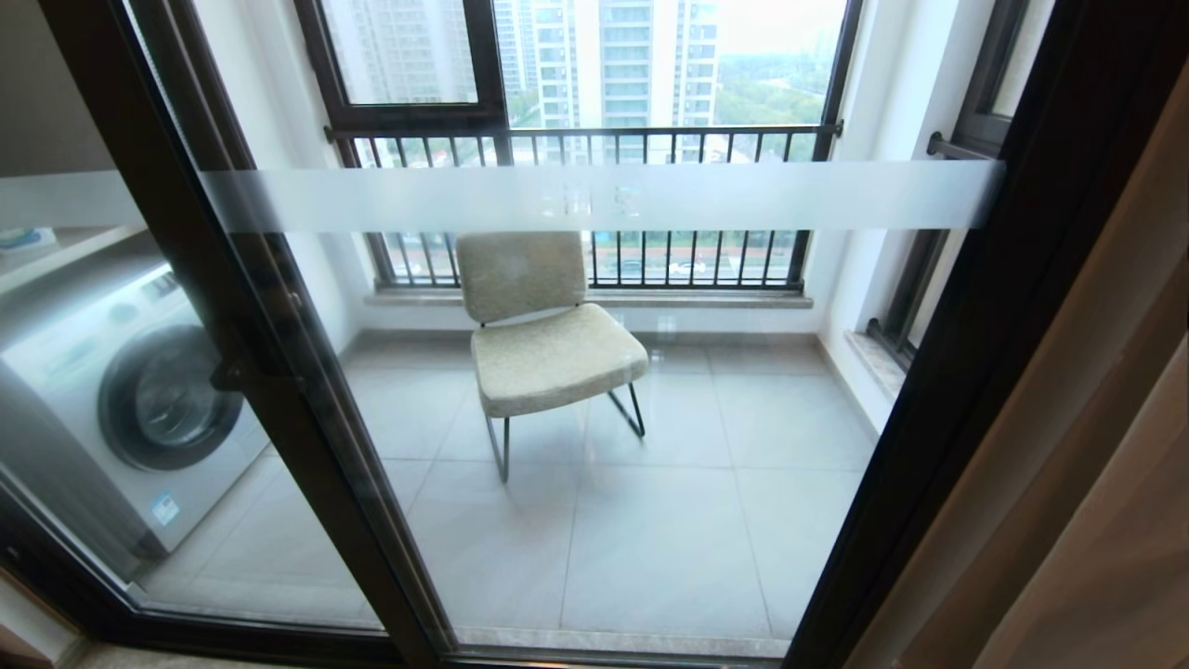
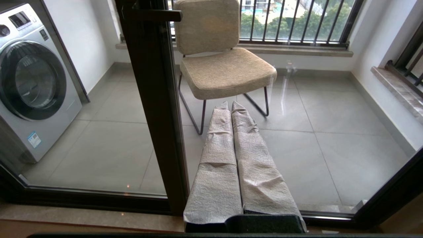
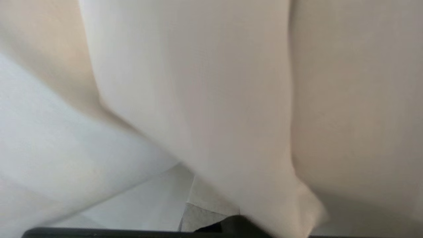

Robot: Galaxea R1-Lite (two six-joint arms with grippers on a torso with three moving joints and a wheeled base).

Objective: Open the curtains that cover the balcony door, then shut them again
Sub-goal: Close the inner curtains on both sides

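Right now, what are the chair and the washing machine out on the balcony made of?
The chair looks like nubbly beige woven fabric over padding, matte, on thin dark legs, probably metal rod. The washing machine looks like smooth silver-grey painted metal or plastic; its round door seems to be dark tinted glass, since it shines and reflects a little.

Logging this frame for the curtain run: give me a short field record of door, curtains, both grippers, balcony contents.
balcony door: shut, glass uncovered in head view
curtains: gathered at the door's right edge
right gripper: shut, buried in pale curtain folds; grip on fabric unclear
left gripper: shut, empty, parked low facing the glass
balcony: chair, washing machine
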